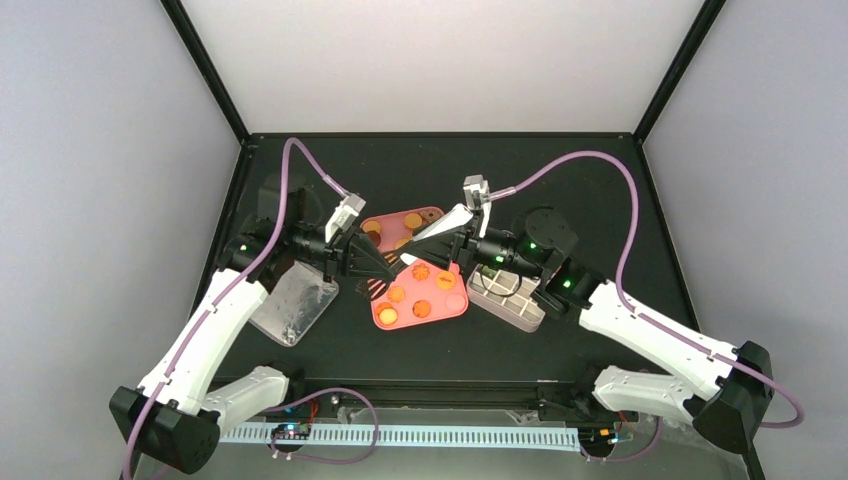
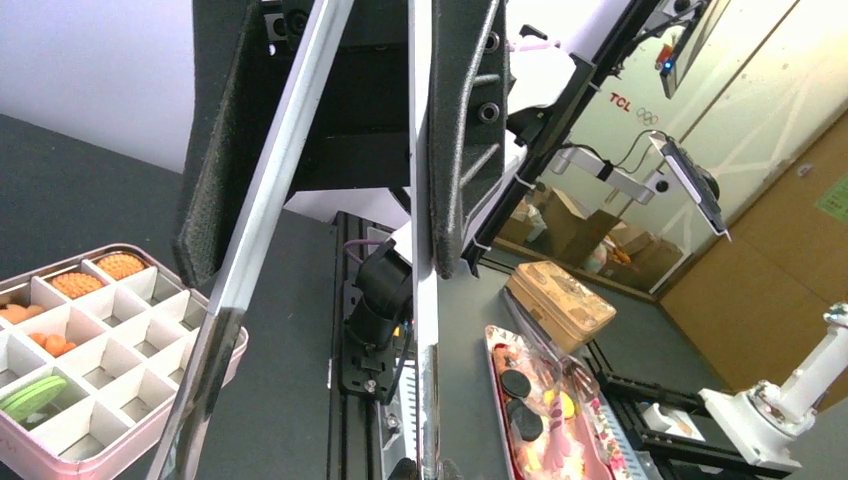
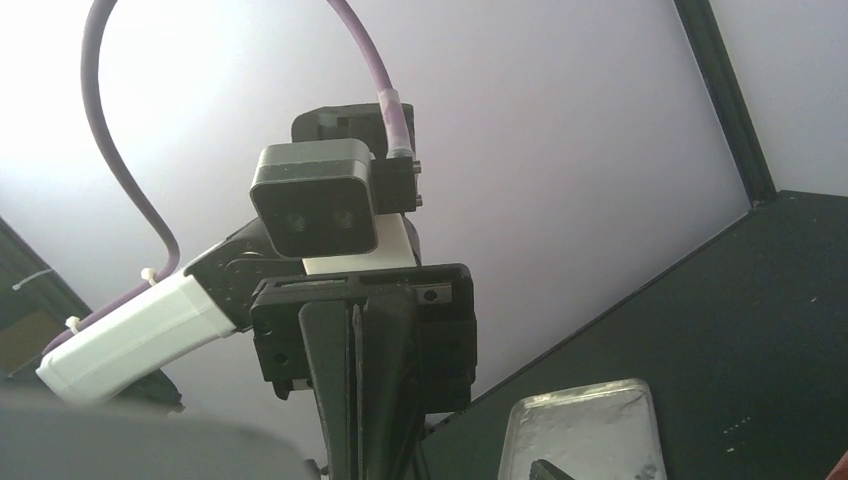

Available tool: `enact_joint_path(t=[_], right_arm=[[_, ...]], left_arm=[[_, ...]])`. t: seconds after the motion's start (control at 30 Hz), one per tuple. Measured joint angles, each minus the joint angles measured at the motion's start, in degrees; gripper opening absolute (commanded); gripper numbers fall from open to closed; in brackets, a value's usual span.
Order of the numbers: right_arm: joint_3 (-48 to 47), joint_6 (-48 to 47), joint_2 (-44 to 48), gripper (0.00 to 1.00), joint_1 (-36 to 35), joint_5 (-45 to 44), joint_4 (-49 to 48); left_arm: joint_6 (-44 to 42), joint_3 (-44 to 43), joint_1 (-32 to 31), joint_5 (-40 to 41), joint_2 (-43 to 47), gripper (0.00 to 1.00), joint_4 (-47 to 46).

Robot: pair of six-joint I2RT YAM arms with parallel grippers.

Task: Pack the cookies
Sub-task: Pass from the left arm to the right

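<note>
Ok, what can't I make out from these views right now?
- Tips of the tongs: cut off by the bottom edge in the left wrist view; only small and dark beside the left pincer in the top view.
- Right pincer, open or shut: too small in the top view; only a grey blur at the lower left of the right wrist view.
- Far tin: part of its contents is covered by both pincers in the top view.

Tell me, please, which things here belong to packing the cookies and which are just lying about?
Job: cookies, pink tray, divided tin, tongs held in the left pincer.
Lying about, it seems: clear plastic lid, ridged beige box.
</note>
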State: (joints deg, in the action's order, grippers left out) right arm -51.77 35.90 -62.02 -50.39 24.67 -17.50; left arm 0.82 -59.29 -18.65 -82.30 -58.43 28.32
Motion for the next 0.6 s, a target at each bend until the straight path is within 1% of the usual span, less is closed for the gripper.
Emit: enact_joint_path(t=[0.07,0.17,0.23,0.33,0.43,0.6], right_arm=[[-0.2,-0.59,-0.02,0.52,0.0,-0.31,0.81],[-0.28,-2.84,-0.13,0.51,-0.11,-1.2,4.37],[-0.31,-4.44,-0.63,0.51,-0.13,-2.25,6.73],[-0.31,-7.17,-2.38,0.49,-0.13,-4.66,10.47],[-0.28,-9.53,-4.74,0.49,-0.24,-7.28,13.31],[-0.15,-12.9,-8.2,0.48,-1.62,-12.39,16.31]], left_arm=[[-1.09,0.22,0.11,0.76,0.0,0.13,0.17],[-4.24,0.31,0.35,4.57,0.13,0.29,1.46],[-7.26,0.35,0.46,9.55,0.85,0.36,3.32],[-11.91,0.37,0.66,19.5,1.53,0.48,6.34],[-17.11,0.5,1.22,28.24,1.31,0.52,9.97],[-23.12,3.37,4.57,38.25,0.98,0.53,12.46]])
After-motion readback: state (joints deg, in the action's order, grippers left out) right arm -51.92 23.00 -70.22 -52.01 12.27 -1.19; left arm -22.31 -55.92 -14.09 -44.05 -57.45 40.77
